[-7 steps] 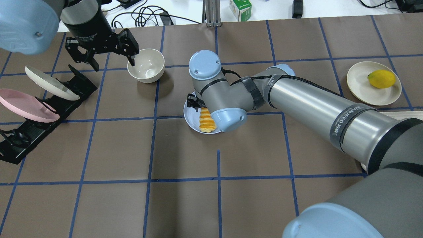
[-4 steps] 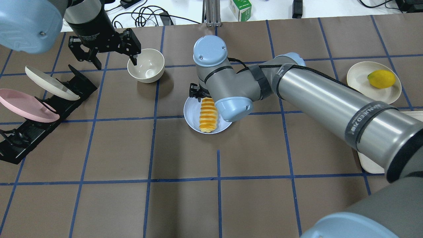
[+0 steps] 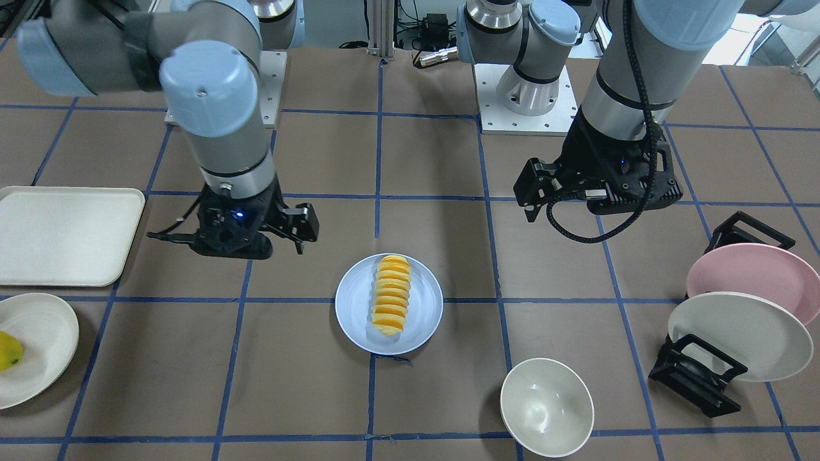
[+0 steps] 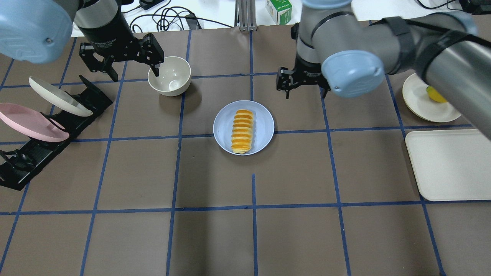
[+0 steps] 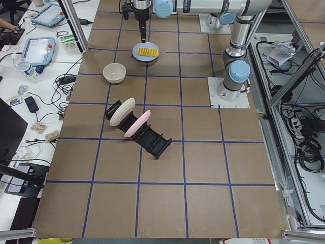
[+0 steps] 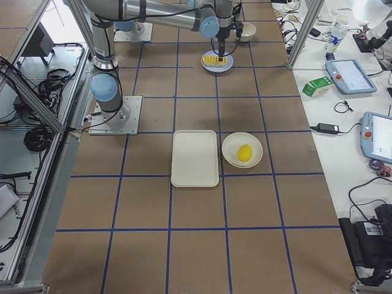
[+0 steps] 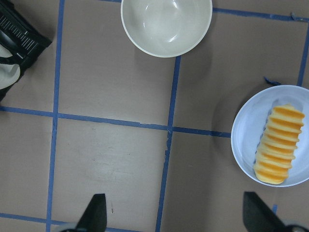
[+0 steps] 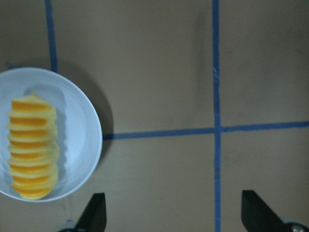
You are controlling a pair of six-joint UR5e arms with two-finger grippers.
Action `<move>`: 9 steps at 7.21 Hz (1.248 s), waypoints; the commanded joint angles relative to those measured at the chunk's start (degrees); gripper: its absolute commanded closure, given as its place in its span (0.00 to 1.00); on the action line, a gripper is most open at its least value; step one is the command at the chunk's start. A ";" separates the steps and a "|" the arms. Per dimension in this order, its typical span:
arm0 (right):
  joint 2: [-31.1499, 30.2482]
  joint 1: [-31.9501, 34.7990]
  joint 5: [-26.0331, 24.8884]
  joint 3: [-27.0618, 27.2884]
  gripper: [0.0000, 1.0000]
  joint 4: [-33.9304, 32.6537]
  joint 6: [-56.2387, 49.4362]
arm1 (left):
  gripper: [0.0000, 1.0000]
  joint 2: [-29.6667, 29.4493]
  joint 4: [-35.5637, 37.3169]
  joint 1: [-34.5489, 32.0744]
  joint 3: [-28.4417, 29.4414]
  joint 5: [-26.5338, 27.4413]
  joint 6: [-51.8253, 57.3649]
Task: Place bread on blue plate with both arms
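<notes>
The bread (image 4: 242, 131) is laid flat along the middle of the blue plate (image 4: 264, 120), with its whole length kept inside the rim. The plate is set on the table (image 4: 215, 237) near its centre, over a blue tape line. Nothing is held by either arm.

The right gripper (image 8: 175, 215) is held above the table just beside the plate, on the robot's right of it. Its jaws are spread wide and pointed down, with only bare table seen between them. No contact with the plate or the bread is made.

The left gripper (image 4: 134, 75) is held above the table on the robot's left, well apart from the plate. Its jaws are likewise spread wide, with nothing clamped. In the overhead view one fingertip is overlapped with the rim of a bowl (image 4: 170, 75). From the front view, the gripper is seen to be raised and kept clear of the bowl.

A black rack (image 4: 46, 149) is placed at the table's left end, and a white plate (image 4: 57, 96) and a pink plate (image 4: 28, 122) are propped in it at a tilt. At the right end a cream tray (image 4: 448, 165) is laid flat. Just beyond it a cream plate (image 4: 422, 109) is set, with a lemon (image 3: 8, 351) on it.
</notes>
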 commanded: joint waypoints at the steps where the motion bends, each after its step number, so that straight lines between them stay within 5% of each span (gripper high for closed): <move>1: -8.96 -5.04 0.68 0.35 0.00 12.63 -4.79 | 0.00 0.12 0.00 -0.01 -0.13 0.00 -0.03; 3: -12.59 -5.58 -0.19 0.52 0.00 18.21 -4.98 | 0.00 0.12 0.00 -0.01 -0.04 0.00 -0.12; 9: -14.44 -9.97 0.08 1.67 0.00 17.52 -4.54 | 0.00 0.30 0.00 0.08 -0.13 0.00 -0.12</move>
